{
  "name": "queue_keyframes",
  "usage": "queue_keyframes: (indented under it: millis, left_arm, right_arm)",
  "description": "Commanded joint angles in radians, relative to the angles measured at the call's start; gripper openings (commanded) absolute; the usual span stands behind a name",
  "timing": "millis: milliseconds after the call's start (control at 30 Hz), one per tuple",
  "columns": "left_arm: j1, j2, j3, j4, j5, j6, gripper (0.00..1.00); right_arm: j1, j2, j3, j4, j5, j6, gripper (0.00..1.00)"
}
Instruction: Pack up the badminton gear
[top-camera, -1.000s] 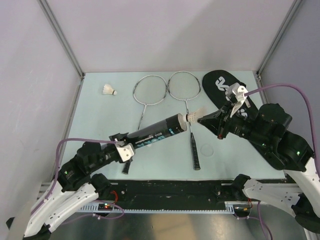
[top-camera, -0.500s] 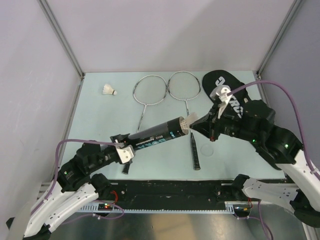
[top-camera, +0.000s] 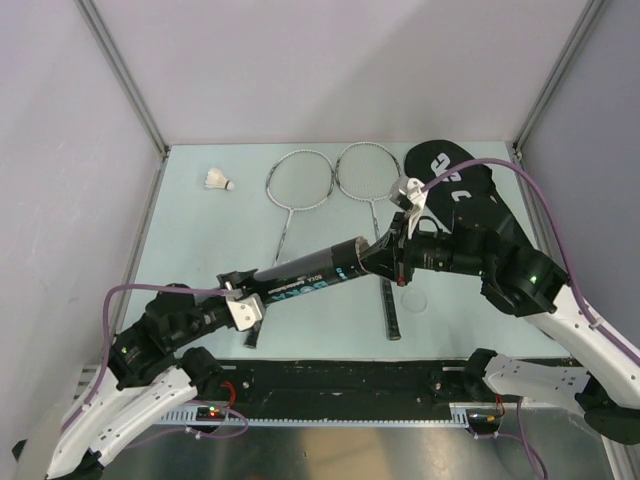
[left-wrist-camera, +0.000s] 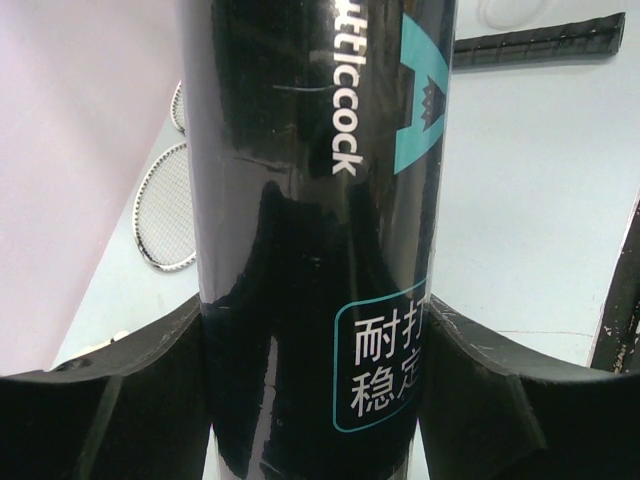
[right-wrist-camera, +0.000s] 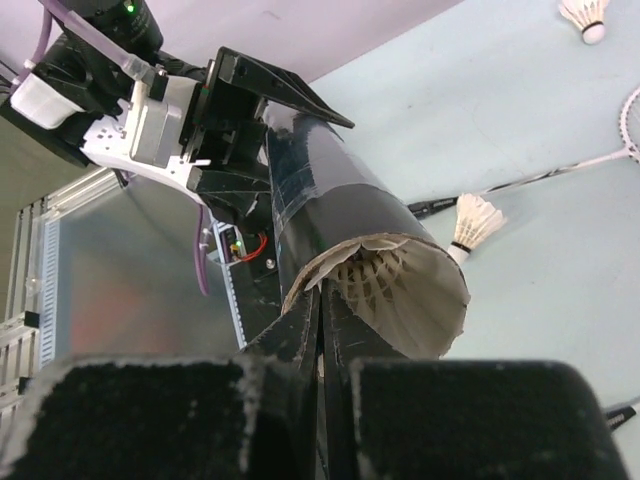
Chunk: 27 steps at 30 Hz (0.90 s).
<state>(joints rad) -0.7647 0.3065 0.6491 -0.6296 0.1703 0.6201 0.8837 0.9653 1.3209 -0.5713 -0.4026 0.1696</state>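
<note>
Above the pale green bench (top-camera: 200, 230), the black tube (top-camera: 310, 272) is held slanted, grasped near its base by the left pincer (top-camera: 248, 292). The shuttlecock (right-wrist-camera: 385, 280), outside the mouth a second ago, is now seated inside it. Its feather rim is clenched by the right pincer (top-camera: 388, 255), whose arm is stretched leftward.

The left black two-finger gripper (top-camera: 248, 292) is clamping the black cylindrical tube (top-camera: 320, 268); the right gripper (top-camera: 377, 258), pinched closed, is pointing leftward.
</note>
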Motion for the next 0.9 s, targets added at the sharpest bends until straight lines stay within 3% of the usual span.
queue_keyframes:
  millis: [0, 167, 367, 633, 867]
  left_arm:
    - [0.002, -0.007, 0.064, 0.093, 0.051, -0.002, 0.41]
    - [0.002, 0.001, 0.065, 0.091, 0.055, -0.007, 0.41]
    - [0.002, -0.002, 0.069, 0.092, 0.045, -0.006, 0.41]
    - [0.001, -0.006, 0.057, 0.092, -0.024, -0.007, 0.41]
    - [0.001, 0.025, 0.046, 0.094, -0.156, -0.021, 0.42]
  right_arm:
    - [0.015, 0.013, -0.028, 0.102, -0.057, 0.049, 0.00]
    - [0.023, 0.020, -0.061, 0.144, -0.076, 0.080, 0.01]
    - [0.018, 0.020, -0.070, 0.141, -0.063, 0.093, 0.11]
    - [-0.020, -0.066, -0.071, 0.139, -0.015, 0.174, 0.48]
    - [-0.043, -0.163, -0.070, 0.159, 0.058, 0.216, 0.66]
